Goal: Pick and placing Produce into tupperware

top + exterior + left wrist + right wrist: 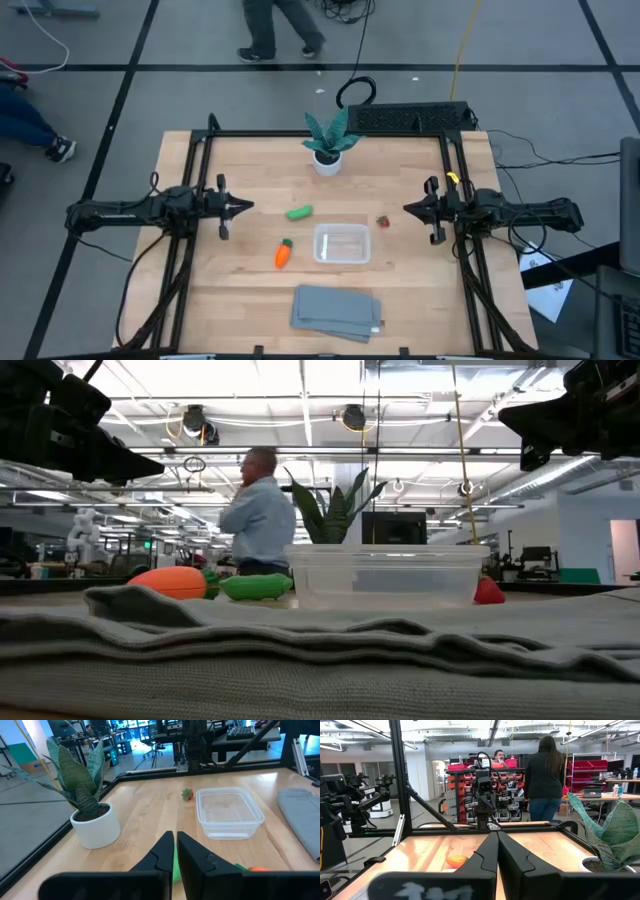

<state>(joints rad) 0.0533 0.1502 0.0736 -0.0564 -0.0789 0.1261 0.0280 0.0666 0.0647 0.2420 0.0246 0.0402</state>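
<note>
Nothing's been packed yet: tupperware (342,244) is seen empty mid-tabletop, with pod (299,212) and carrot (283,254) left of it, berry (382,221) right. Left gripper (240,207) and right gripper (410,208) are parked wide, jaws clenched on nothing.

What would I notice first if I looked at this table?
Probably the bright orange carrot and green pod lying left of the empty clear tupperware in the middle. Then the spiky plant in its white pot at the far edge. The left gripper and right gripper wait at the sides, jaws shut.
</note>
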